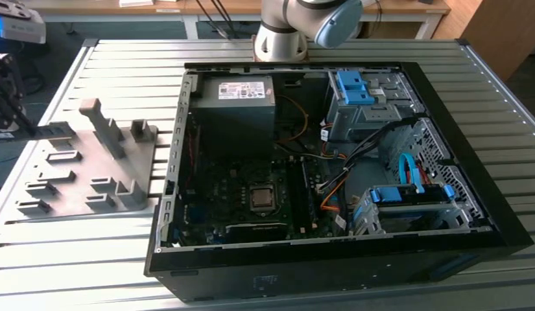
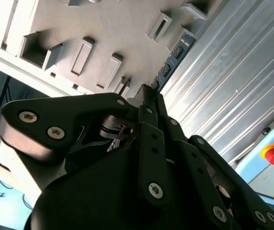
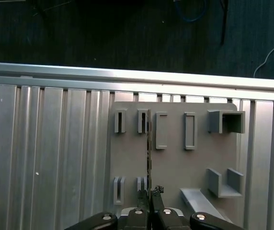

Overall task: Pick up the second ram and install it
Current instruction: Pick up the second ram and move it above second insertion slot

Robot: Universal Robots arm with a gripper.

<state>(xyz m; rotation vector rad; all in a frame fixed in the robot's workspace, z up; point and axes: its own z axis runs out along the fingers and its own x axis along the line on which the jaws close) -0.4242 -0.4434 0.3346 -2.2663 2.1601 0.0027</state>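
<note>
The second ram (image 2: 174, 56), a thin, narrow blue circuit-board stick with dark chips along its face, is pinched at one end between the closed black fingers of the gripper (image 2: 149, 93). The rest of the stick juts out past the fingertips. In the first wrist view it appears edge-on as a thin dark line (image 3: 149, 143) running out from the gripper (image 3: 150, 192) over a flat grey plastic holder plate (image 3: 175, 167), just beside a pair of narrow slotted brackets. Whether it is clear of them cannot be told. The plate carries raised rectangular pockets and blocks, and it lies on a ribbed table of silver aluminium slats (image 3: 46, 158). In the exterior view the same plate (image 1: 77, 175) sits near the table's edge on the exterior view's left. Close beside it, an open black computer tower case (image 1: 336, 265) lies on its side with its board, cables and blue drive clips exposed. The grey base of the robot arm (image 1: 285, 29) stands behind the case. Beyond the table edge the floor is dark carpet (image 3: 103, 33) with loose cables. A wooden bench (image 1: 233, 10) crosses the background, and a red push button on a yellow collar (image 2: 272, 154) sits on a pale blue surface.
</note>
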